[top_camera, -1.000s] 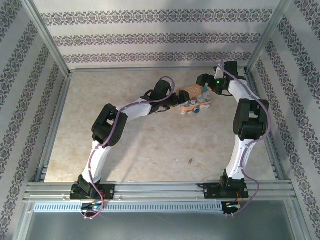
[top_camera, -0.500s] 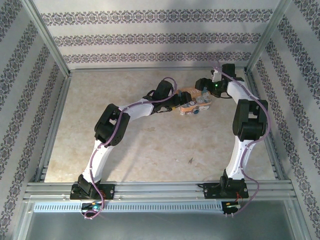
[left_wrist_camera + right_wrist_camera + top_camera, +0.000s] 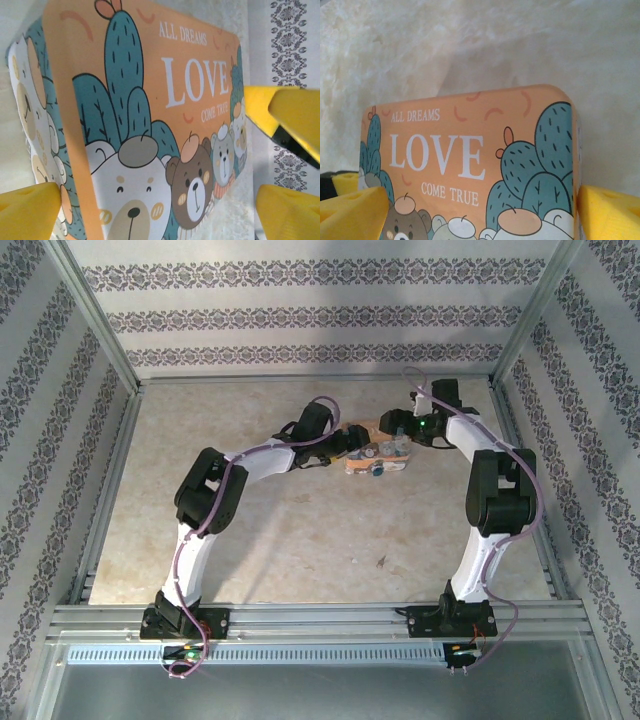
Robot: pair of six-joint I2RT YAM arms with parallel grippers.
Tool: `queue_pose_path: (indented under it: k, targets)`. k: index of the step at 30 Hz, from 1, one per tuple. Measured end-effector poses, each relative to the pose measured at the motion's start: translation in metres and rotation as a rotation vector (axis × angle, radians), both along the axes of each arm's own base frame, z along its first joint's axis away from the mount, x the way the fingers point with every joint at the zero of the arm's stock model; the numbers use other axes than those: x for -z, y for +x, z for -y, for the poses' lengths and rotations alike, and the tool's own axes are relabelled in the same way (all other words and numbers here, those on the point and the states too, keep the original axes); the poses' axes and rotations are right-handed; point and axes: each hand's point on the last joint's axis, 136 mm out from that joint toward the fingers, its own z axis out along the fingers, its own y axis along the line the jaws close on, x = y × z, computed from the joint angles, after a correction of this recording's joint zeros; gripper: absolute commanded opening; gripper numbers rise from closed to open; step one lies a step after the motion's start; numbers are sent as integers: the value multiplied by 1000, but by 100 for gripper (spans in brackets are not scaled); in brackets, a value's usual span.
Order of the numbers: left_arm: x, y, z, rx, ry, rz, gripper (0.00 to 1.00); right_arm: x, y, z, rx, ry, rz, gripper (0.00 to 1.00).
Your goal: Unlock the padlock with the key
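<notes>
1. The orange tin box is held between the two grippers, upper centre of the top view.
2. The left gripper (image 3: pixel 160 212) gapes wide, straddling it.
3. The right gripper (image 3: pixel 482 215) flanks its edges closely; it is not clamped.

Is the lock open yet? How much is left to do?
Nothing looks finished yet. Right now both arms are busy with the orange tin box. The left gripper straddles it with open jaws, and the right gripper has a yellow pad at each side of it. Still to do: get the key, put it in and turn it.
</notes>
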Motion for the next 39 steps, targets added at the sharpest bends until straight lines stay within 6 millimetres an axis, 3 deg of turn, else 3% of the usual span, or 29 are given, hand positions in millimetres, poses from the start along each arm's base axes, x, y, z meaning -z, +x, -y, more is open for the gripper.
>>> queue_pose_path:
  k: [17, 23, 31, 39]
  targets:
    - [6, -3, -94, -183, 90, -4, 100, 3, -58, -97, -122, 17, -20, 96]
    - [8, -9, -116, -221, 129, 8, 100, 15, -80, -127, -137, 22, -33, 96]
    - [9, -12, -135, -255, 163, 22, 100, 21, -95, -148, -129, 29, -34, 97]
    - [4, -22, -140, -238, 148, 19, 99, 17, -102, -146, -111, 21, -21, 98]
